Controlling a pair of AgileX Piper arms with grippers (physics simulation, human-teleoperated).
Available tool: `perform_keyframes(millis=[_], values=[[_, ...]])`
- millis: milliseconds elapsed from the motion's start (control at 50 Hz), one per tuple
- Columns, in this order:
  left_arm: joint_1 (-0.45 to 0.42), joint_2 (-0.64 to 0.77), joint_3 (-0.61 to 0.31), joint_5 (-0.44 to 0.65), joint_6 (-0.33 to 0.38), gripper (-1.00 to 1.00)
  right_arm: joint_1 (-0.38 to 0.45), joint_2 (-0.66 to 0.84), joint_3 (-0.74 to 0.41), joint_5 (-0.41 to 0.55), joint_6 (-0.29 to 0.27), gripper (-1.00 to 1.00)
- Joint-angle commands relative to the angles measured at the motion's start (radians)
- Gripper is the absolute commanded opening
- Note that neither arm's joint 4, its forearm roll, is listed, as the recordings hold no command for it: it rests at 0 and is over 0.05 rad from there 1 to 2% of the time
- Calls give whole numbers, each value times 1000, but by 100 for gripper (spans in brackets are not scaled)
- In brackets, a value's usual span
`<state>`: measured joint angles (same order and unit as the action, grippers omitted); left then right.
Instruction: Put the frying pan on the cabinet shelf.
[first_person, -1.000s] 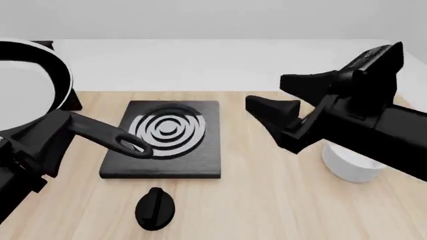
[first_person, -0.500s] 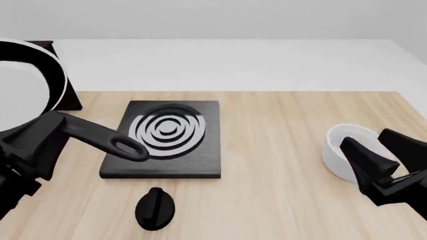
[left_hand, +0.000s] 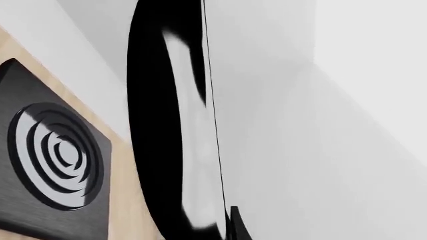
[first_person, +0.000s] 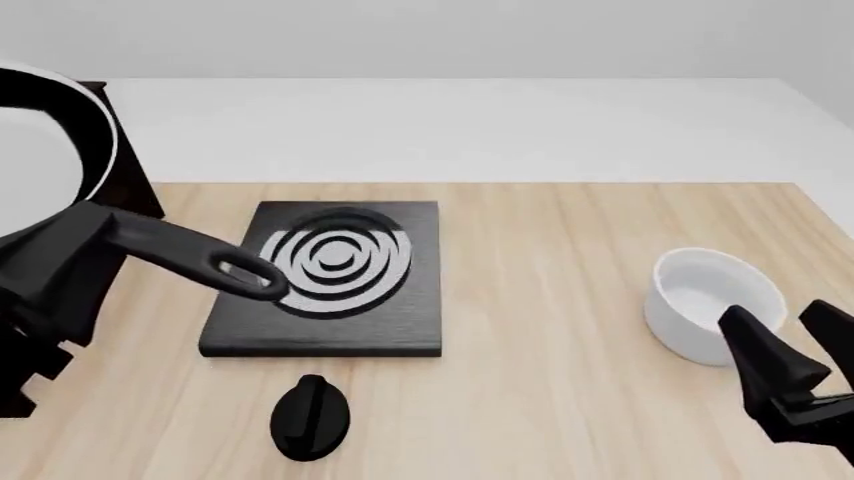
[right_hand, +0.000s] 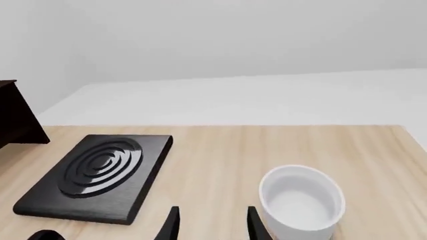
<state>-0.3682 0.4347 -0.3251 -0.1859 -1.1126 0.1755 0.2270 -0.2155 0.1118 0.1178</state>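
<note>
Left gripper (first_person: 60, 265) fingers clamp the small round black frying pan (first_person: 54, 150) by its long handle, airborne at the table's left edge, beside the dark brown cabinet (first_person: 127, 170). Right gripper (first_person: 787, 365) fingers apart, idle.

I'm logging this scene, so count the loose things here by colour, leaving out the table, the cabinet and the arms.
Black: 3 (pan, stove plate, knob)
White: 1 (bowl)
Total: 4
</note>
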Motion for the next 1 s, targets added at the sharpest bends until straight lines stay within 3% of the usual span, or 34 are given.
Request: perform_keyframes(millis=[20, 80, 320, 440, 560, 640, 680, 740, 780, 960, 1000], values=[[26, 32, -60, -35, -9, -100, -65, -30, -9, 26, 23, 100], [59, 68, -49, -89, -37, -100, -65, -27, -9, 26, 19, 100], [130, 196, -142, -119, 5, -100, -76, 3, 58, -42, -4, 100], [203, 298, -145, -209, -45, -100, -83, 11, 56, -49, -1, 100], [239, 390, -253, -200, -3, -100, -80, 13, 70, -62, -2, 100], [286, 473, -292, -254, -51, -100, -83, 16, 71, -65, -9, 100], [302, 482, -345, -216, -3, -100, -82, 19, 72, -68, -9, 100], [330, 519, -333, -274, -79, -100, -83, 18, 73, -68, -10, 100], [344, 520, -369, -243, -44, -100, -84, 15, 71, -65, -13, 100], [391, 624, -411, -289, -102, -100, -84, 19, 72, -66, -15, 100], [411, 636, -440, -278, -79, -100, -86, 13, 70, -60, -17, 100]])
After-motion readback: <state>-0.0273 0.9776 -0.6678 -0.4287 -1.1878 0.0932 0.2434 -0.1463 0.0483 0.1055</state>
